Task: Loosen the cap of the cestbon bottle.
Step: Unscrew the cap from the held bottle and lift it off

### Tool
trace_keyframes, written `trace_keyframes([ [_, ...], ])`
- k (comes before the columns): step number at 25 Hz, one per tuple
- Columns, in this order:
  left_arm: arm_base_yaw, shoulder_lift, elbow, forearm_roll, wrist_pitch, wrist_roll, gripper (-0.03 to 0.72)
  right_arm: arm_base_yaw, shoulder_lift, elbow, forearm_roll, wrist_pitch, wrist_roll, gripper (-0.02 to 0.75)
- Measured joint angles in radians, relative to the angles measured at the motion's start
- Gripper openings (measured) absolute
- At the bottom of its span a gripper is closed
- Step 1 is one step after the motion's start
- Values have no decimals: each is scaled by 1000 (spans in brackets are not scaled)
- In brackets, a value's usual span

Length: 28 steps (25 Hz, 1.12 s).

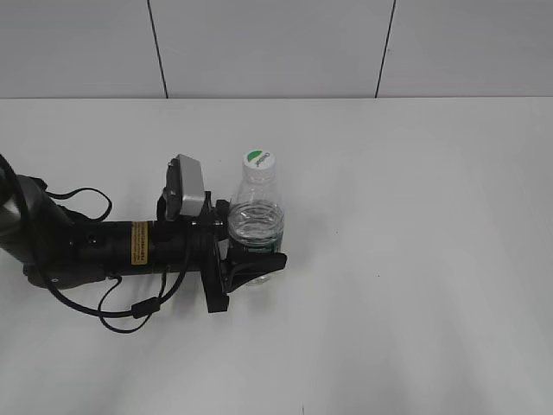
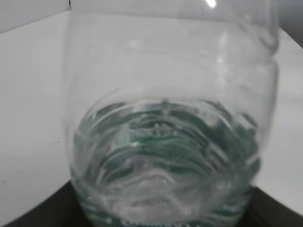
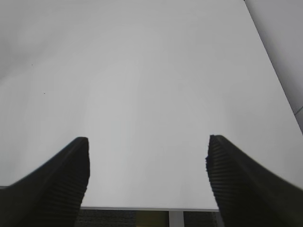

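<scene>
The cestbon bottle (image 1: 256, 223) stands upright left of the table's middle, clear with a dark green label band low on its body. Its cap (image 1: 259, 159), white with a green top half, sits on the neck. My left gripper (image 1: 251, 259) reaches in from the left and is shut on the bottle's lower body at the label. In the left wrist view the bottle (image 2: 170, 118) fills the frame and hides most of the fingers. My right gripper (image 3: 147, 161) is open and empty above bare table. It is out of the exterior view.
The white table (image 1: 415, 259) stretches right and in front of the bottle. A tiled wall (image 1: 276, 47) runs along the back. The left arm's cables (image 1: 130, 307) lie on the table at the left. The right wrist view shows the table's near edge (image 3: 142, 208).
</scene>
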Motion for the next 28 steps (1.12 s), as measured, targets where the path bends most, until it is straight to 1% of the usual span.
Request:
trace_keyframes([
  [8, 0, 0, 0, 6, -3, 1, 412, 0, 0, 0, 0, -3, 0, 585],
  [12, 0, 0, 0, 4, -3, 1, 412, 0, 56, -32, 0, -72, -4, 585],
  [15, 0, 0, 0, 0, -3, 1, 412, 0, 182, -75, 0, -150, -30, 585],
  [19, 0, 0, 0, -8, -3, 1, 412, 0, 389, -162, 0, -216, -68, 585],
  [25, 0, 1, 0, -28, -1, 1, 412, 0, 729, -374, 11, -239, -73, 585],
  [28, 0, 1, 0, -48, 2, 1, 412, 0, 906, -500, 37, -241, -73, 585],
])
